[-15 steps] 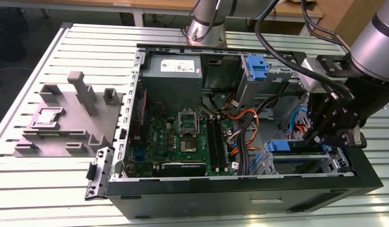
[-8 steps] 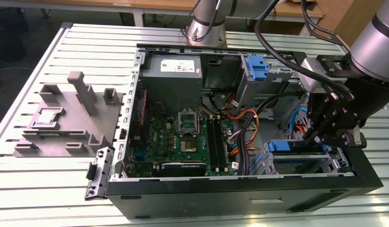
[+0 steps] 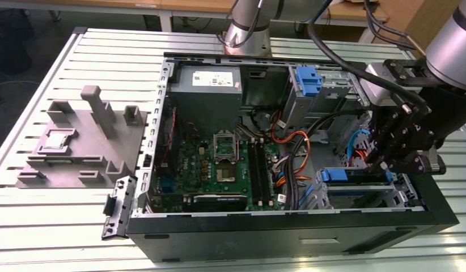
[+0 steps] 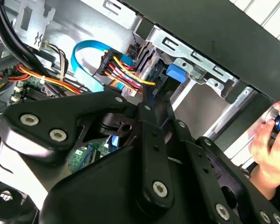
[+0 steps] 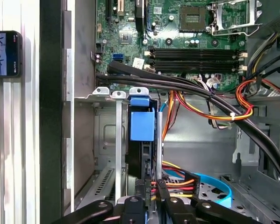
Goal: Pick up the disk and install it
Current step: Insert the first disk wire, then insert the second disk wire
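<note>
The disk [image 3: 354,177] sits on edge in the lower drive bay of the open computer case [image 3: 293,221], at the exterior view's right. Its blue carrier tab [image 5: 142,125] faces the case's inside, and the dark drive body runs back from it. My gripper [image 3: 378,165] reaches down from above toward the disk's rear end. In the first wrist view my gripper [image 5: 150,185] has its fingers close together near that end, part open and not holding the disk. In the second wrist view my gripper [image 4: 154,95] stands just short of the blue tab [image 4: 175,73].
Red, yellow and orange power cables [image 5: 177,179] and a blue data cable [image 5: 219,184] lie right beside the fingers. Another blue carrier [image 3: 309,79] stands in the upper bay. A grey fixture [image 3: 81,141] sits outside the case. A person's hand [image 4: 270,140] and a phone [image 5: 4,53] are beside the case.
</note>
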### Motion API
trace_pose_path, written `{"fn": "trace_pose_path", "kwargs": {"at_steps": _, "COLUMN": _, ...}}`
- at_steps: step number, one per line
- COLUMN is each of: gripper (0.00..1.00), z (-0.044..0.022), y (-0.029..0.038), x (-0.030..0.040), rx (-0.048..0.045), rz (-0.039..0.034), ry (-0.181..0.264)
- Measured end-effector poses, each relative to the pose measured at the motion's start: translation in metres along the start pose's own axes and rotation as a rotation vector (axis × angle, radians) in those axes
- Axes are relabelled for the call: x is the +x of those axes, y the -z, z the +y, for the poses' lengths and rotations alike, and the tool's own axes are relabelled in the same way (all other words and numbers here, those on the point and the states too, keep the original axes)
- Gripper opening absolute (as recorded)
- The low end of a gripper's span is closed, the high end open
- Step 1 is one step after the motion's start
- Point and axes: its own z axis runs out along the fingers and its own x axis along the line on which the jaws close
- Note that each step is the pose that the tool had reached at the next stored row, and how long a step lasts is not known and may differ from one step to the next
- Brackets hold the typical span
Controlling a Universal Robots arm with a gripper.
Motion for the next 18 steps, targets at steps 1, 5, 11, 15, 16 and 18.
{"fn": "trace_pose_path", "kwargs": {"at_steps": 1, "gripper": 0.24, "z": 0.0, "y": 0.0012, "x": 0.0, "rx": -0.0005, "rz": 0.0, "ry": 0.0}}
{"fn": "trace_pose_path", "kwargs": {"at_steps": 5, "gripper": 0.23, "z": -0.0001, "y": 0.0023, "x": 0.0, "rx": -0.0013, "rz": -0.0005, "ry": 0.0}}
{"fn": "trace_pose_path", "kwargs": {"at_steps": 11, "gripper": 0.1, "z": -0.0001, "y": 0.0024, "x": 0.0, "rx": -0.0016, "rz": -0.0004, "ry": 0.0}}
{"fn": "trace_pose_path", "kwargs": {"at_steps": 15, "gripper": 0.1, "z": -0.0001, "y": 0.0024, "x": 0.0, "rx": -0.002, "rz": -0.0005, "ry": 0.0}}
{"fn": "trace_pose_path", "kwargs": {"at_steps": 16, "gripper": 0.1, "z": -0.0001, "y": 0.0024, "x": 0.0, "rx": -0.002, "rz": -0.0004, "ry": 0.0}}
{"fn": "trace_pose_path", "kwargs": {"at_steps": 18, "gripper": 0.1, "z": -0.0001, "y": 0.0024, "x": 0.0, "rx": -0.0021, "rz": -0.0004, "ry": 0.0}}
